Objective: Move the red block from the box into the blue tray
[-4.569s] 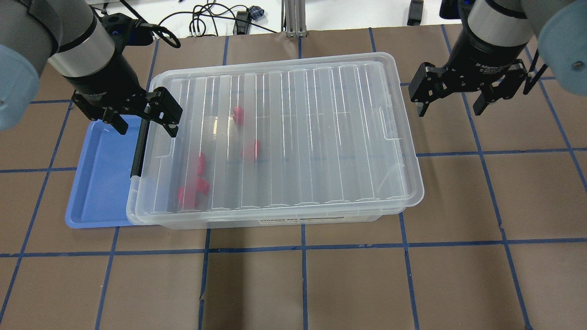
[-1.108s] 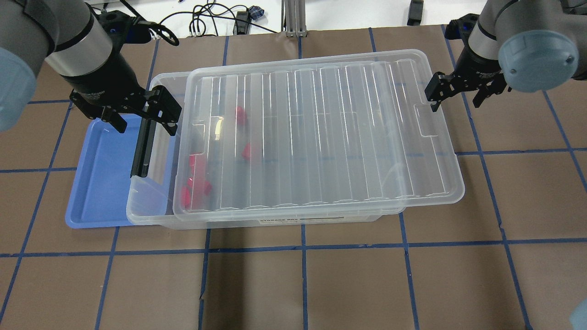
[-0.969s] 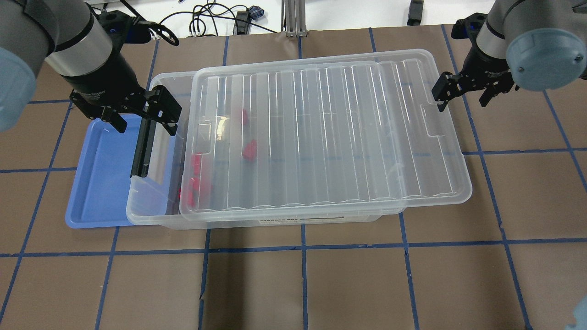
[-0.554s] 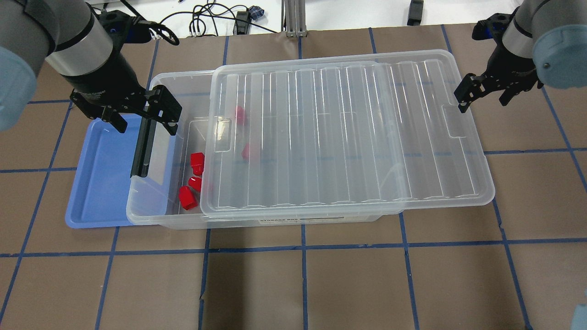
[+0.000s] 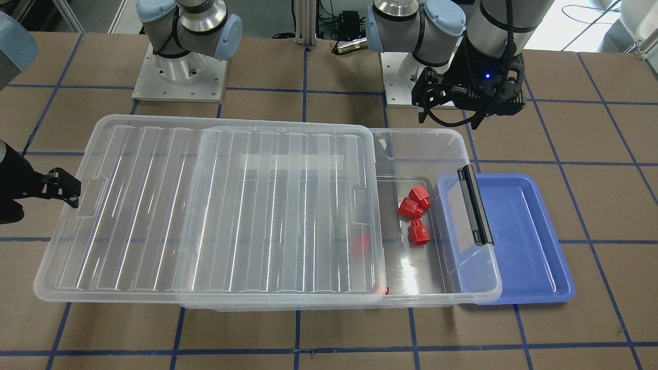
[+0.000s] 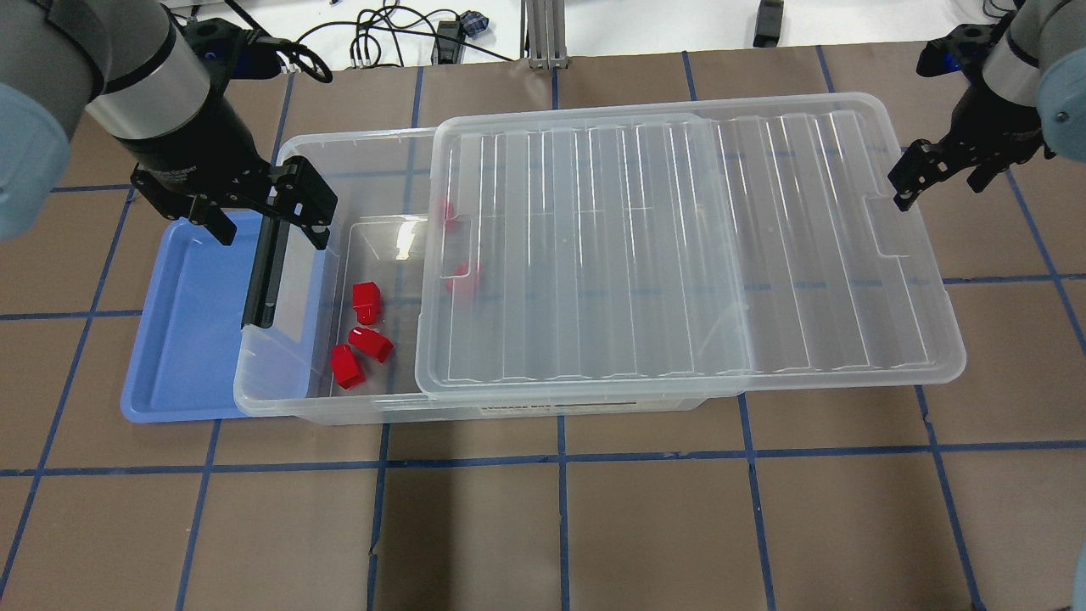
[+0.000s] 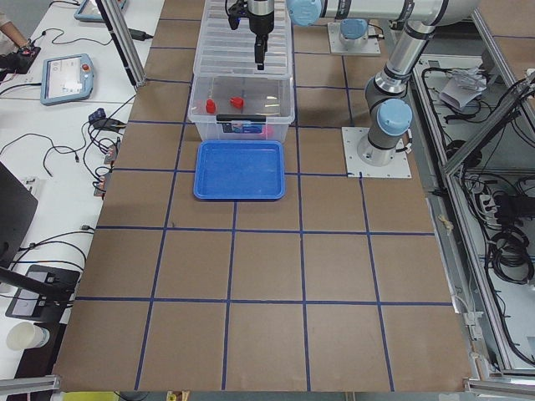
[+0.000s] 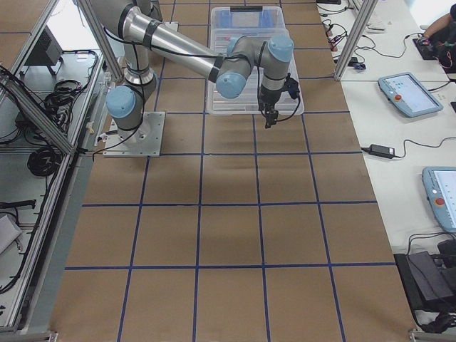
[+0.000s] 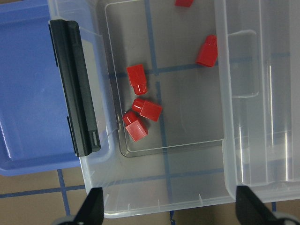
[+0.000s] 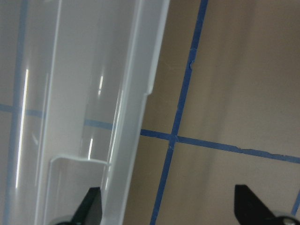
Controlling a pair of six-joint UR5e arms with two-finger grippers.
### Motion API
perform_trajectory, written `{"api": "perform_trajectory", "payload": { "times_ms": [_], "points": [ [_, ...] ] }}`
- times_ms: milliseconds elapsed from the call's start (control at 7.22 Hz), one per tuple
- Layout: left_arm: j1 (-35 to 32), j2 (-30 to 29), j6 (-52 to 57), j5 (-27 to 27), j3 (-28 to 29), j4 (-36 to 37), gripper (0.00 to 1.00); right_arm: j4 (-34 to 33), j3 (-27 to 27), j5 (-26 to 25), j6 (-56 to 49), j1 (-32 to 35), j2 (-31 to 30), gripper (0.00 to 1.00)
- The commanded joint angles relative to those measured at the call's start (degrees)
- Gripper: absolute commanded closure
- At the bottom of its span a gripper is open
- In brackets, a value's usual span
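Three red blocks [image 6: 366, 303] lay bare in the box [image 6: 288, 400], but its lid [image 6: 679, 255], overhanging by the right gripper [image 6: 937, 191], risked tipping off if nudged; the left gripper [image 6: 270, 238] likewise stood spread.

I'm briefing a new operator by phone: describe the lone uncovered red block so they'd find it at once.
Find the big clear box, its lid sitting half off. In the uncovered end, next to the blue tray, a pair of blocks sits close together. The red block lies alone, just past them from the robot.

Bright, sharp (glare on lid [image 6: 679, 246])
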Motion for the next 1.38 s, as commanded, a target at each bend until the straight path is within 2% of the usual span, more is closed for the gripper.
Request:
{"api": "perform_trajectory", "payload": {
  "times_ms": [0, 277, 554, 831, 1108, 1246],
  "points": [
    [0.00, -0.13, -0.05, 0.00, -0.16, 0.00, 0.00, -0.01, -0.06, -0.61, -1.50, -1.44, 0.08, 0.00],
    [-0.87, -1.26, 0.65, 1.39, -0.94, -0.09, 0.00, -0.01, -0.15, -0.61, -1.50, -1.80, -0.01, 0.00],
    [-1.49, -6.34, 0.65, 2.46, -2.18, 10.66, 0.00, 0.26, -0.50, -0.53, -1.41, -1.89, -0.27, 0.00],
    [-1.93, -9.87, -0.31, 2.11, -2.97, 11.86, 0.00, 1.30, -2.43, -0.18, -0.45, -1.71, -1.85, 0.00],
    [-1.59, -12.25, -1.71, 1.85, -5.59, 18.67, 0.00, 9.27, -4.62, 0.00, 1.90, -1.54, -6.22, 0.00],
    [-1.58, -14.00, -3.03, 1.93, -7.09, 19.68, 0.00, 12.79, -4.72, 0.26, 4.97, -1.36, -9.04, 0.00]
  ]
}}
